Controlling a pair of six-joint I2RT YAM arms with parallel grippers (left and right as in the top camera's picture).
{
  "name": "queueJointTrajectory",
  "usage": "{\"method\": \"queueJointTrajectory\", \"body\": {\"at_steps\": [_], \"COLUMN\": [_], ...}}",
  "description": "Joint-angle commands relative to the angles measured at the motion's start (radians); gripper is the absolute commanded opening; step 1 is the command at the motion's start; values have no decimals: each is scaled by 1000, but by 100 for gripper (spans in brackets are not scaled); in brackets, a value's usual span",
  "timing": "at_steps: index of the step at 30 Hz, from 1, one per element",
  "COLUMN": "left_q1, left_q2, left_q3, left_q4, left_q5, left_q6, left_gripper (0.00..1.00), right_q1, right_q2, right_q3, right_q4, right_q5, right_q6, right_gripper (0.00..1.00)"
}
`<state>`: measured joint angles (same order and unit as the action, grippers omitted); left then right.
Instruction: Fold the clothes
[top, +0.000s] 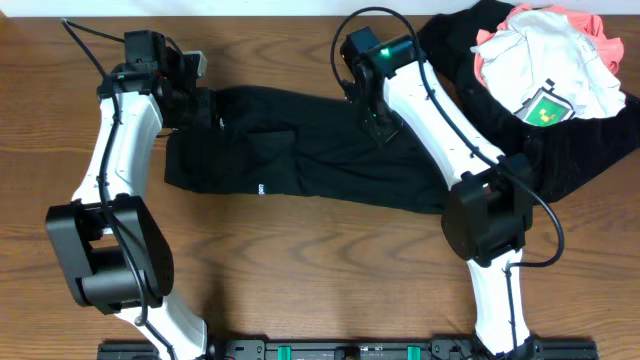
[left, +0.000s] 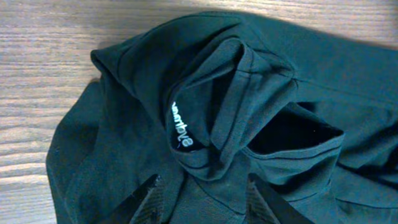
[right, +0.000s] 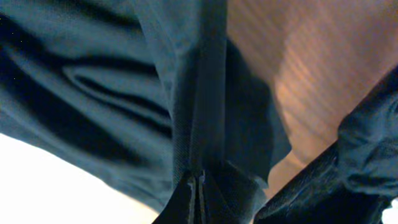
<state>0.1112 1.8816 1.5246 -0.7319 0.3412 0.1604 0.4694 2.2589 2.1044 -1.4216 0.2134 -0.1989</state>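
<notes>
A black garment (top: 300, 160) lies stretched across the middle of the table. My left gripper (top: 200, 98) is at its left end. In the left wrist view the fingers (left: 208, 198) are open and spread over the bunched waistband, near a white-lettered label (left: 180, 127). My right gripper (top: 374, 124) is at the garment's upper right edge. In the right wrist view its fingers (right: 198, 190) are shut on a folded ridge of the dark cloth (right: 193, 112), which is pulled up taut.
A pile of clothes sits at the back right: a white shirt (top: 560, 60) with a green print, a coral piece (top: 485, 62) and a black garment (top: 590, 140) beneath. Bare wood table (top: 300, 280) lies in front.
</notes>
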Motion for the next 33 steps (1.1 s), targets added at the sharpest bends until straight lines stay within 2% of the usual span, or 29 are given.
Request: {"method": "queueJointTrajectory", "body": {"at_steps": [1,2,3,5,7,8,9,11,13,14,16,17,18,19,20,21,22,23,24,29,33], "left_q1": [6,6,6,6,6,6,6,6,6,6,6,6,6,6,6,6,6,6,6,6,6], "left_q2": [4,4,4,4,4,4,4,4,4,4,4,4,4,4,4,4,4,4,4,4,4], "left_q3": [-4,-4,-4,-4,-4,-4,-4,-4,-4,-4,-4,-4,-4,-4,-4,-4,-4,-4,-4,-4,-4], "left_q4": [1,0,0,0,0,0,0,0,0,0,0,0,0,0,-1,-1,0,0,-1,0,0], "left_q5": [13,13,13,13,13,13,13,13,13,13,13,13,13,13,13,13,13,13,13,13,13], "left_q6": [-4,-4,-4,-4,-4,-4,-4,-4,-4,-4,-4,-4,-4,-4,-4,-4,-4,-4,-4,-4,-4], "left_gripper": [43,43,43,43,43,43,43,43,43,43,43,43,43,43,43,43,43,43,43,43,43], "right_q1": [3,5,8,13,16,16,16,11,2,-1,-10,-16,-23,-30,-38,-48,-55,-63,-69,-79,-79], "right_q2": [-13,-13,-13,-13,-13,-13,-13,-17,-23,-26,-27,-27,-27,-26,-26,-26,-26,-26,-26,-26,-26], "right_q3": [9,9,9,9,9,9,9,9,9,9,9,8,7,5,-1,-9,-16,-25,-36,-126,-231], "right_q4": [-30,-42,-61,-104,-138,-146,-147,-141,-134,-129,-116,-111,-108,-107,-103,-98,-95,-93,-89,-36,92], "right_q5": [-58,-84,-122,-203,-238,-234,-221,-187,-176,-178,-178,-179,-179,-179,-178,-181,-195,-218,-247,-290,-246], "right_q6": [29,26,15,-31,-50,-49,-42,3,33,47,80,103,117,117,117,116,116,116,113,78,103], "right_gripper": [2,4,11,38,51,69,96,99,97,86,23,8,6,23,46,47,38,17,3,1,1]}}
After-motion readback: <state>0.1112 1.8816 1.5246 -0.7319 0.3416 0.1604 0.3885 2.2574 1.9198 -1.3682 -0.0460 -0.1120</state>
